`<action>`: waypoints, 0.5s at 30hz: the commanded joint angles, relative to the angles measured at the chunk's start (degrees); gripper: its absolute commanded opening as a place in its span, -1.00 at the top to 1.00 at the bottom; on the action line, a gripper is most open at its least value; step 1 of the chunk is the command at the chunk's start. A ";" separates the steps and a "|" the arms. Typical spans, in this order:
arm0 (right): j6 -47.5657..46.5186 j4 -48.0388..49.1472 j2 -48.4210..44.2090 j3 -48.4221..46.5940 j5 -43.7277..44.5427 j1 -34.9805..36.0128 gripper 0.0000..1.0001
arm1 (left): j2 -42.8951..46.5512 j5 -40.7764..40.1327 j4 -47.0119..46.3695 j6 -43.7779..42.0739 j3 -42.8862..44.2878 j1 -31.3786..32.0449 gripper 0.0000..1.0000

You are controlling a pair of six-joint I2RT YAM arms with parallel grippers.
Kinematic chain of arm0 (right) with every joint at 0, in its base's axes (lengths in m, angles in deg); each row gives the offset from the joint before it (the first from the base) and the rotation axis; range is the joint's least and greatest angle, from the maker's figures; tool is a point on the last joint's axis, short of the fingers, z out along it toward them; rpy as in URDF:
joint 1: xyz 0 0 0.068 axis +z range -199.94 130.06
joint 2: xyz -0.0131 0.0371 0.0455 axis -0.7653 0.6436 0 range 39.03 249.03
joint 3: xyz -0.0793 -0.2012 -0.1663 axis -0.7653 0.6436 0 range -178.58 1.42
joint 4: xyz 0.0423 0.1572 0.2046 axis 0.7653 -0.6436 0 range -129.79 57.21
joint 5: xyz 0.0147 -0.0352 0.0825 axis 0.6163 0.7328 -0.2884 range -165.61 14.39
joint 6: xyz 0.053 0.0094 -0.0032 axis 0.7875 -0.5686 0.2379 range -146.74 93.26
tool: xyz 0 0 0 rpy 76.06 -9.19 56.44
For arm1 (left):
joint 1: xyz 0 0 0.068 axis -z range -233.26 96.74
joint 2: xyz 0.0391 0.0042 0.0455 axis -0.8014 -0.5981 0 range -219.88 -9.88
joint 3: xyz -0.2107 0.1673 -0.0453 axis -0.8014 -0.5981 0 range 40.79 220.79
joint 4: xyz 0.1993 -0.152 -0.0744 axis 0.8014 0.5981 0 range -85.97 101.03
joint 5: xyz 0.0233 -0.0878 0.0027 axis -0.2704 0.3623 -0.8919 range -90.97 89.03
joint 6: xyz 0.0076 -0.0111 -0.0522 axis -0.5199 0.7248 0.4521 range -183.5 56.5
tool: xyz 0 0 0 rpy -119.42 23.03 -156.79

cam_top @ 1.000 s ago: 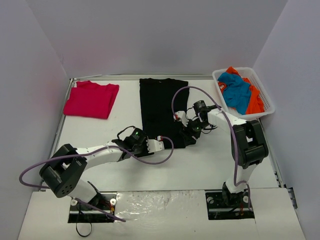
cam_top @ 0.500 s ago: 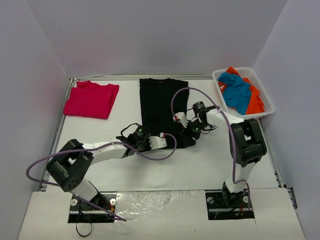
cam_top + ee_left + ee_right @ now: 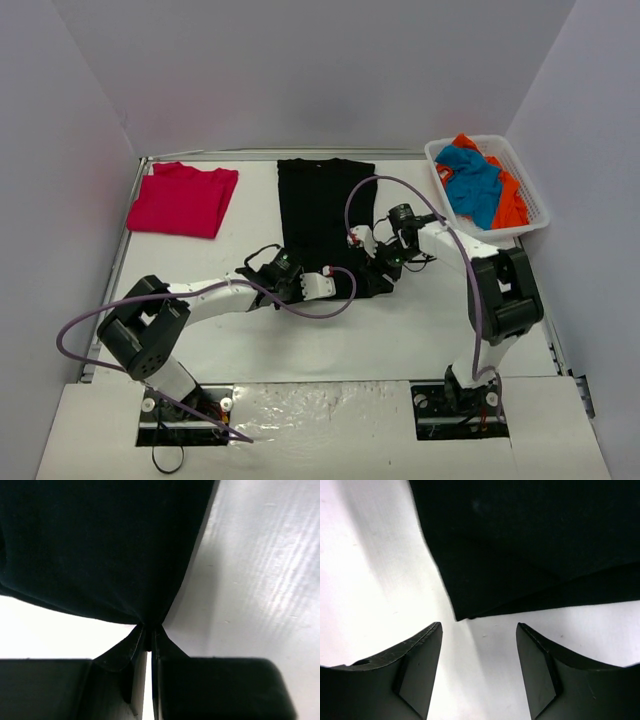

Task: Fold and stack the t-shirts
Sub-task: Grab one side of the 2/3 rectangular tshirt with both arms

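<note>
Left wrist close-up: left gripper (image 3: 148,639) pinches the black t-shirt (image 3: 100,545) at its corner. Right wrist close-up: right gripper (image 3: 479,627) gapes, grasping nothing.

A white table (image 3: 420,330) fills the floor of a small booth. Three plain walls close it in: a far wall (image 3: 320,70), a left wall (image 3: 50,200) and a right wall (image 3: 590,180), all matte pale grey with a faint lilac cast. A thin metal rail (image 3: 118,250) runs along the table's left side and across its far edge. At the far right corner stands a white slotted plastic basket (image 3: 510,231), just beside the right wall. Along the near edge lies a white panel (image 3: 100,430) with a strip of crinkled glossy film (image 3: 330,405) at its middle catching glare. The light is soft and even, and the tabletop shows a streaky sheen in the wrist views.
</note>
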 commanded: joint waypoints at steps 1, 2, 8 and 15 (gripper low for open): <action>-2.58 -0.78 -8.65 2.36 -3.16 1.07 -0.14 | 1.62 5.49 6.89 -0.24 2.06 0.15 0.95; -2.49 0.97 -11.62 2.97 -2.90 1.25 -0.14 | 1.53 5.67 7.24 -0.24 2.23 0.15 0.95; -1.79 4.94 -19.38 7.63 0.36 3.62 -0.14 | -0.13 6.64 9.35 0.28 4.07 0.06 0.95; -5.57 6.25 -20.35 14.05 2.11 7.93 -0.15 | -0.40 8.40 11.82 1.42 6.45 -0.64 0.95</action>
